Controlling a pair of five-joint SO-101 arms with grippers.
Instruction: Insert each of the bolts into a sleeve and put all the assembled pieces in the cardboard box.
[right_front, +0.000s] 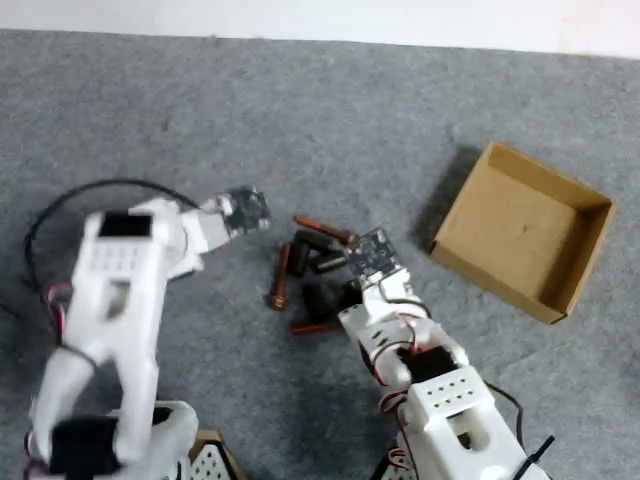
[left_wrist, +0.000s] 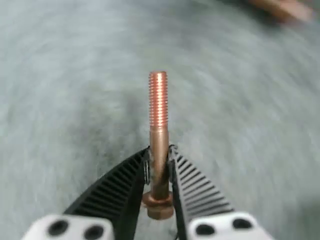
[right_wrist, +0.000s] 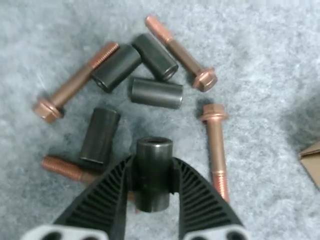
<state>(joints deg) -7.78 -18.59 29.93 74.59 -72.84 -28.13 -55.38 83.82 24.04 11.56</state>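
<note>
My left gripper is shut on a copper bolt, held by the shank near its head, threaded end pointing away over the grey carpet. My right gripper is shut on a dark sleeve held upright, bore facing up. Beyond it lie several loose dark sleeves and several copper bolts in a cluster. In the high view the pile lies between the left arm's wrist and the right arm's wrist. The cardboard box stands open to the right.
Grey carpet covers the table, with a white wall edge at the back. A black cable loops beside the left arm. A corner of the box shows in the right wrist view.
</note>
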